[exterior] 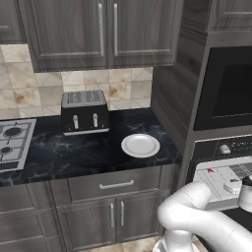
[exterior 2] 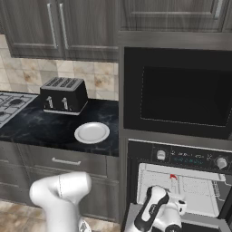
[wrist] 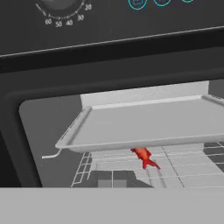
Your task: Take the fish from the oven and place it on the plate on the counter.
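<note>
Fish (wrist: 143, 156) lies on oven (wrist: 109, 43) rack, ahead of claw.

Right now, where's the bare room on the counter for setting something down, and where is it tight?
The counter lies bare between the hob and the plate, in front of the toaster. It is tight in the oven, where the fish lies under the tray.

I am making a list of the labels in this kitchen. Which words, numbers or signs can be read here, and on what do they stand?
"60", "50", "40", "30", "20": around the oven knob, hand view.
Cyan round signs on the control strip: cut off, unreadable.
Cyan display between the knobs, right base view: too small to read.
Toaster, plate: no text.
</note>
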Controlling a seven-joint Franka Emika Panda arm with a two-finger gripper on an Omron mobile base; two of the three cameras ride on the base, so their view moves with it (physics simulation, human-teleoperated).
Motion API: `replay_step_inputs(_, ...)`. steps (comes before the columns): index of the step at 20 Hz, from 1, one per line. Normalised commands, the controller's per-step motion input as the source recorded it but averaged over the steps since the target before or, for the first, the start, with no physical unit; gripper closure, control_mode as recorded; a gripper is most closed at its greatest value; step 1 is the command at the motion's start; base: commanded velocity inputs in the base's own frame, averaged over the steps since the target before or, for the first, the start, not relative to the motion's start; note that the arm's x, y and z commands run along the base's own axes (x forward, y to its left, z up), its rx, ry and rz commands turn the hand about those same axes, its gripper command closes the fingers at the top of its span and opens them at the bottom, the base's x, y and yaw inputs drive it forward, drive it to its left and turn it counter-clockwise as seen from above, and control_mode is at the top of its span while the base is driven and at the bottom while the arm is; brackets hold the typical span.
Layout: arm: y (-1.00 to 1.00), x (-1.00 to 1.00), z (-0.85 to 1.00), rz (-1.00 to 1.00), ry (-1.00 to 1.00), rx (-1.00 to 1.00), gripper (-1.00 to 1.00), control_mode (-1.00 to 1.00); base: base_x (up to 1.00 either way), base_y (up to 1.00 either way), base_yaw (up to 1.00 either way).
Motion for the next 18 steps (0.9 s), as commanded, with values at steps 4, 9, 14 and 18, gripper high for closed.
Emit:
replay_step_inputs(4, -0.09, 0.18, -0.43, 0.10, -0.08, -0.02, 1.00, -1.00, 0.00, 0.00, 0.00)
replay_step_inputs(9, -0.04, 0.36, -0.44, 0.12, -0.09, -0.03, 1.00, -1.00, 0.00, 0.00, 0.00)
replay_step_inputs(14, -0.05, 0.44, -0.32, 0.09, -0.07, -0.03, 1.00, -1.00, 0.00, 0.00, 0.00)
replay_step_inputs(18, 0.00, 0.64, -0.32, 0.00, 0.00, -0.04, 1.00, -1.00, 0.00, 0.00, 0.00)
